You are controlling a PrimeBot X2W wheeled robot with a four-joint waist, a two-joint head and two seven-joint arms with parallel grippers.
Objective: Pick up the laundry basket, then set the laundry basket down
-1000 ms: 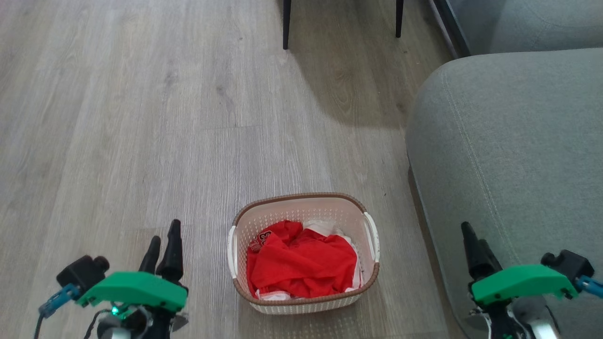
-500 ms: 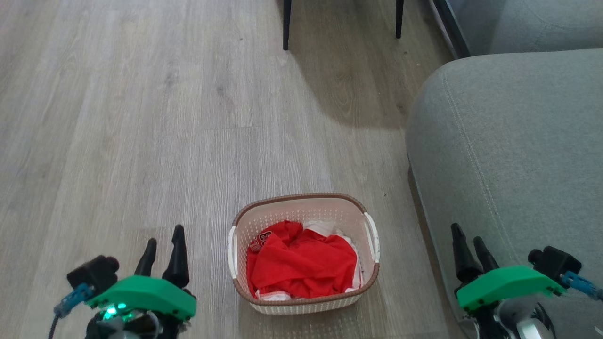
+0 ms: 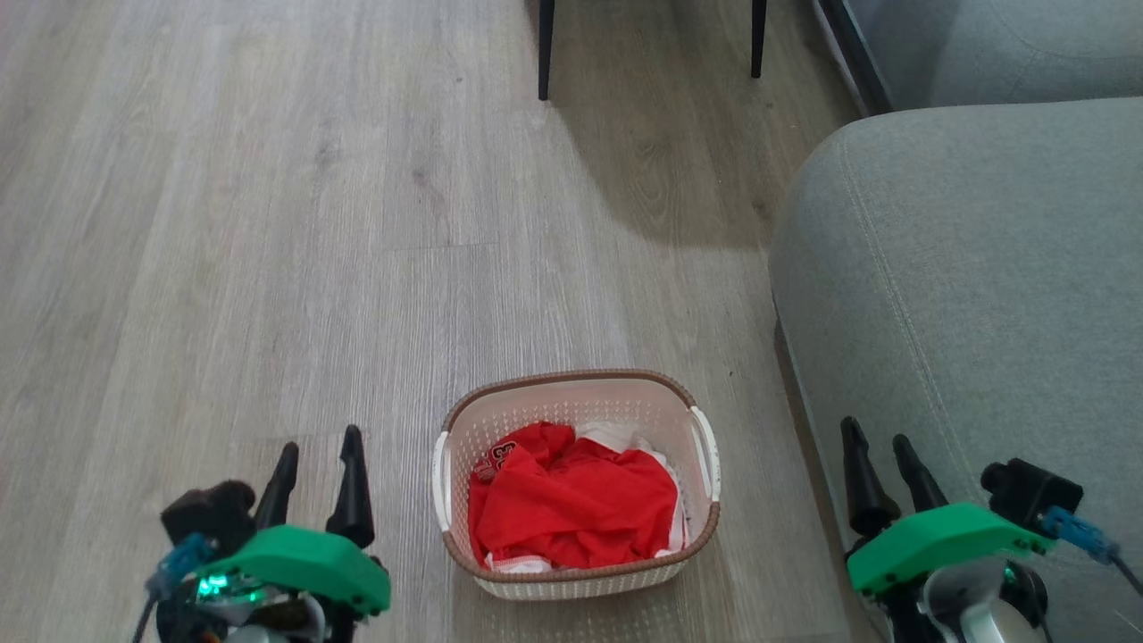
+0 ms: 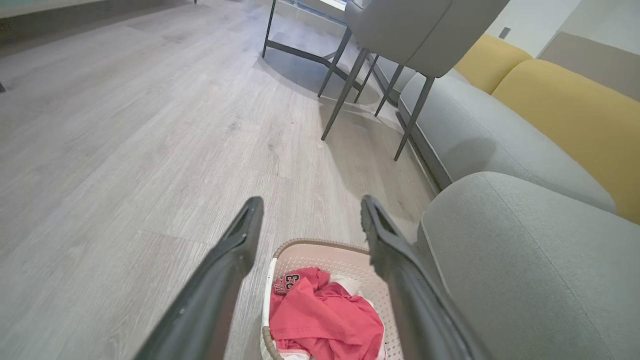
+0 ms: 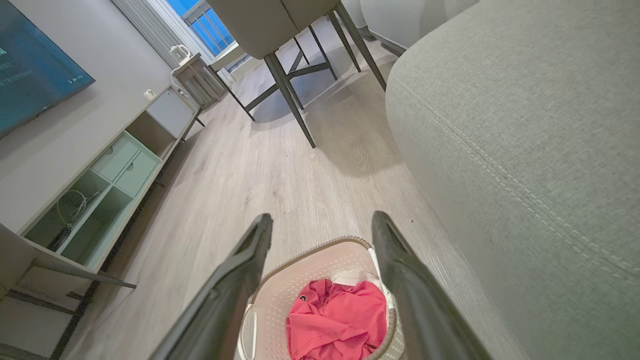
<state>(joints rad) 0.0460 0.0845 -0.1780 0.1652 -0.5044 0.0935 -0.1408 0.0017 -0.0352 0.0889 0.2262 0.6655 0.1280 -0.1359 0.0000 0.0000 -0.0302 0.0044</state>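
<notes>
Down on the wooden floor, the laundry basket stands upright, near the robot and a little left of the grey sofa, with a strip of bare floor between them. A crumpled red garment lies in it, and a bit of white cloth peeks out at the far side. From the head view, the left gripper hangs to the left of the basket and the right gripper to its right, in front of the sofa's near edge. Both are apart from the basket, fingers spread and holding nothing. Two dark chair legs stand at the far end of the floor.

Each wrist view frames the basket low between its own parted fingers, with the rim's far curve and the red cloth in sight. The left wrist view adds the grey chair seat above those legs and yellow cushions behind the sofa on the far right. The right wrist view brings in the room's left side: a screen on the wall, a low cabinet with open shelves under it, and farther off a white kettle by a bright window.
</notes>
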